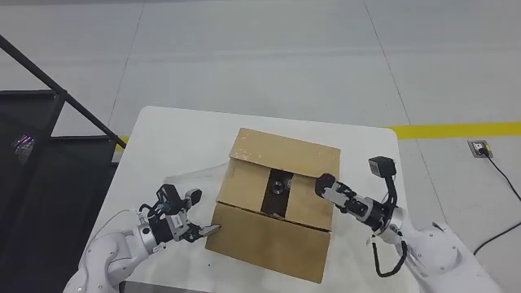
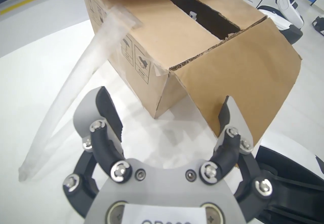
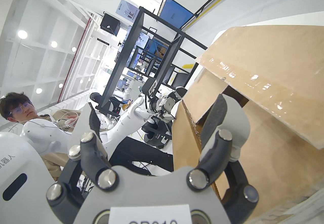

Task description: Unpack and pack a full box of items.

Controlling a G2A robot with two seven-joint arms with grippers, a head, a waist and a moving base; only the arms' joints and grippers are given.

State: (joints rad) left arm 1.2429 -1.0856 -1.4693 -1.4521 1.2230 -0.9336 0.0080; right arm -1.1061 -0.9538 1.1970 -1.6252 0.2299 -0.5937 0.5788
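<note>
Box (image 1: 273,203): stood on the bench (image 1: 163,155) between my two sets of fingers. Its top flaps were parted by a slot (image 1: 277,191) whose long axis ran crosswise to the line joining them.
Left fingers (image 2: 164,94): spread and empty, box corner straight ahead, hanging flap (image 2: 243,78) just beside one tip.
Right fingers (image 3: 155,102): spread and empty, one tip at a top flap's edge, judged nearer the opening.
Left wrist view recorded loose tape (image 2: 76,88) trailing toward the bench. Top view recorded a dark item (image 1: 279,185) in the slot.

A cardboard box (image 1: 269,240) is set on the white worktop (image 1: 179,142), its top flaps parted over a dark gap (image 1: 274,204) in which a small item (image 1: 279,185) is glimpsed. The left hand (image 1: 203,214) is held just beside the box's left side; the right hand (image 1: 324,185) is placed at the box's right flap.
</note>
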